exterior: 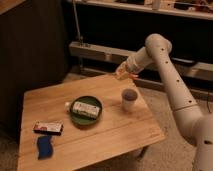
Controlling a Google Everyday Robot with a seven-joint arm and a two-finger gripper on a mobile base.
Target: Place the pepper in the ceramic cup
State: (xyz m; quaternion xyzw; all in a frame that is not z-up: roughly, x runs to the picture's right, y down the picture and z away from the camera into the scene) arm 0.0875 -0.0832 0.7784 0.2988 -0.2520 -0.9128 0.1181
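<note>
The ceramic cup (129, 99) stands upright on the right part of the wooden table (115, 135), white with a dark inside. My gripper (122, 73) hangs above and a little behind the cup, over the table's far part, clear of the surface. It is shut, and a small orange-red part of the gripper shows at its right side. The pepper hangs in view from the gripper.
A dark green plate (75, 116) with a white packet on it lies left of the cup. A flat red-and-white packet (48, 128) and a blue sponge (44, 146) lie near the front left corner. A dark shelf unit stands behind the table.
</note>
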